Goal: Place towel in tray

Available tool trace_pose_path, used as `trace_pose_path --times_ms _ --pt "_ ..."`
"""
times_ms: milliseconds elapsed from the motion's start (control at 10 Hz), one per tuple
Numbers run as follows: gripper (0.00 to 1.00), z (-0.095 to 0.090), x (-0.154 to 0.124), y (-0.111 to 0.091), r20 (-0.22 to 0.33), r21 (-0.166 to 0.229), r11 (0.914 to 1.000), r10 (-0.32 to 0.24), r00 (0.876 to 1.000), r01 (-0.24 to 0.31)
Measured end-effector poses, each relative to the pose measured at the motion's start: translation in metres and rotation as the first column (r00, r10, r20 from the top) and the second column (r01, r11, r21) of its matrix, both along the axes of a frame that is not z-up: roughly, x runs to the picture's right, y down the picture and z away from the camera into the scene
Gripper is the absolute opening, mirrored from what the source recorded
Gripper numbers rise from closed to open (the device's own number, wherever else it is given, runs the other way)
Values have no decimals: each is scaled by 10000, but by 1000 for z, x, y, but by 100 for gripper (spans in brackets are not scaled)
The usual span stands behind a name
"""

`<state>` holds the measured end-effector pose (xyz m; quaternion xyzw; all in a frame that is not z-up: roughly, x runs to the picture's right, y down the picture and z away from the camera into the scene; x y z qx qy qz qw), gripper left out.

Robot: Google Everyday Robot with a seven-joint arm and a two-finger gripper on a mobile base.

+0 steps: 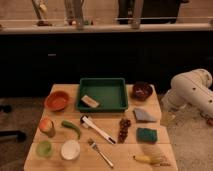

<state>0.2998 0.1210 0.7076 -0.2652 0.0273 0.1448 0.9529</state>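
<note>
A wooden table (112, 150) stands in a dim room, with dark cabinets and a lit counter behind it. My white arm (192, 92) reaches in from the right, off the table's right edge. My gripper (167, 116) hangs high just beside that edge, with its fingers spread and nothing between them.

The towel (144, 115) lies flat on the wood near the right edge, close to my gripper on its table side but apart from it. The maroon bowl (142, 91) sits just behind the towel, the green sponge (147, 134) just in front, and the grapes (123, 129) are to its front left.

The tray (102, 81) lies at the back middle of the table, left of the maroon bowl. A tan block (90, 101) rests in its front left corner, and the rest of its floor is bare. A strip of bare wood runs between the towel and the tray's right rim. The orange bowl (57, 100) is well away on the far left.
</note>
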Motion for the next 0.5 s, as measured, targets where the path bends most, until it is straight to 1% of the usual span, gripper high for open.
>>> trace_pose_path --times_ms 300,500 --pt "80 19 -8 6 70 -33 9999 -105 9999 105" --pt "80 38 -15 10 99 -155 9996 -213 9997 215"
